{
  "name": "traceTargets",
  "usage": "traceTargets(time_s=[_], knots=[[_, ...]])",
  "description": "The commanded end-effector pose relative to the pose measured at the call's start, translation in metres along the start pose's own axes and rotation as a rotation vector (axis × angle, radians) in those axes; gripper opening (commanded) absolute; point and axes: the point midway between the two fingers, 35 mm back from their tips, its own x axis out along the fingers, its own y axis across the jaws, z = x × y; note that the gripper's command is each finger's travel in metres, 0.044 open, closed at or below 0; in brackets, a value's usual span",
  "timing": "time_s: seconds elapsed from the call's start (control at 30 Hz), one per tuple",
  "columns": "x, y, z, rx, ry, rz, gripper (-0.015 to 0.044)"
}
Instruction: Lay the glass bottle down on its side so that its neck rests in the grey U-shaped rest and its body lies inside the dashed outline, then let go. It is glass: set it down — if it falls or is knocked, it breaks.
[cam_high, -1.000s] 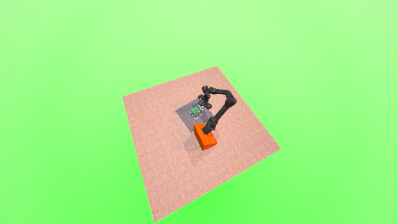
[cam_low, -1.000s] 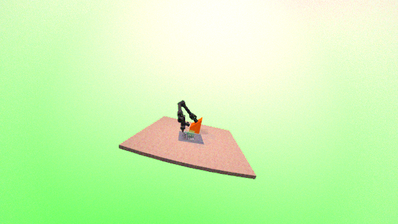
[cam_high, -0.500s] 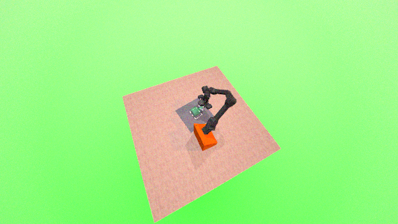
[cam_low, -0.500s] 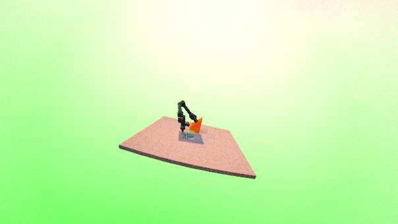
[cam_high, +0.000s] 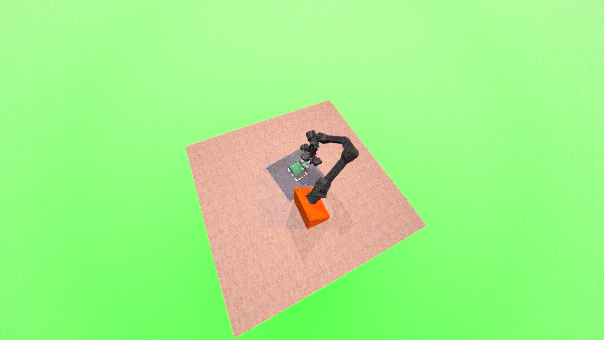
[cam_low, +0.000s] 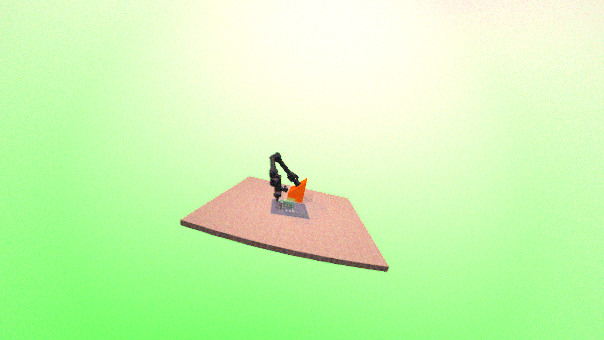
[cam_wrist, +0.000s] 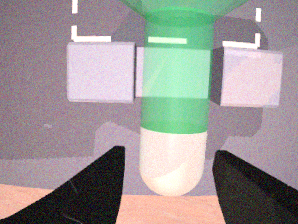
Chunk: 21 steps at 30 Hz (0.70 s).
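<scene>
- Two black fingers of the gripper (cam_high: 310, 156) (cam_low: 277, 199) (cam_wrist: 169, 150) are standing spread, with a gap on each side of the bottle's cream rounded tip (cam_wrist: 172, 162); they are pinching nothing.
- The green translucent glass bottle (cam_high: 296, 169) (cam_low: 287, 204) (cam_wrist: 175, 107) is lying on its side, its neck passing between the two raised blocks of the pale grey U-shaped rest (cam_wrist: 101, 72).
- The step in hand, I am judging, is the release and retreat. Doing it well is calling for both fingers to be clear of the glass, then a slow, straight lift without twist or sideways drift; a brushed tip could be rolling or jolting the bottle.
- From the wrist, I am seeing the gaps and the neck's seat closely, but the body is running out of the picture.
- From above, the green body is appearing within the white dashed outline (cam_high: 301, 178) (cam_wrist: 92, 38), though its exact edges are looking too small to judge.
- From the exterior, the arm is showing its downward reach beside the orange block (cam_high: 311, 212) (cam_low: 298, 192), which the wrist view is leaving out.
</scene>
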Motion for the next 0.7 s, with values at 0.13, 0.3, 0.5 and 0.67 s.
traceTargets(time_s=[0.13, 0.3, 0.5, 0.67], knots=[[0.0, 0.0, 0.0, 0.0, -0.002, -0.001, 0.0391], [-0.018, 0.0, 0.006, -0.01, 0.047, 0.001, 0.044], [-0.058, 0.002, 0.017, -0.03, 0.169, -0.017, 0.044], [-0.065, 0.003, 0.023, -0.03, 0.168, -0.017, 0.044]])
